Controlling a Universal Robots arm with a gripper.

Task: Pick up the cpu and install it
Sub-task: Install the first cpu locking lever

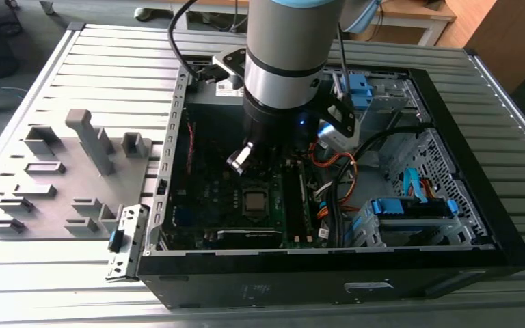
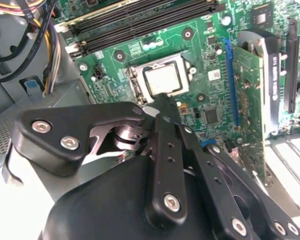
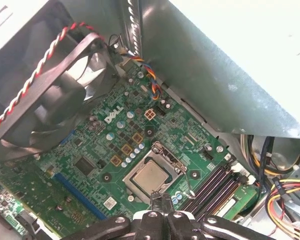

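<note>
Hovering with fingers pinched together and holding nothing, the gripper [image 2: 162, 100] is poised over the cpu [image 2: 163, 78], sitting in the motherboard socket [image 3: 152, 176]—seemingly light, thin, fragile, best taken by its edges.

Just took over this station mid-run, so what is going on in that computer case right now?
The arm's gripper is down inside the open computer case, just above the motherboard. The cpu already lies flat in the socket; both wrist views show its grey face with nothing gripping it. The fingertips sit right beside the socket's edge. The grey parts tray lies outside the case.
</note>
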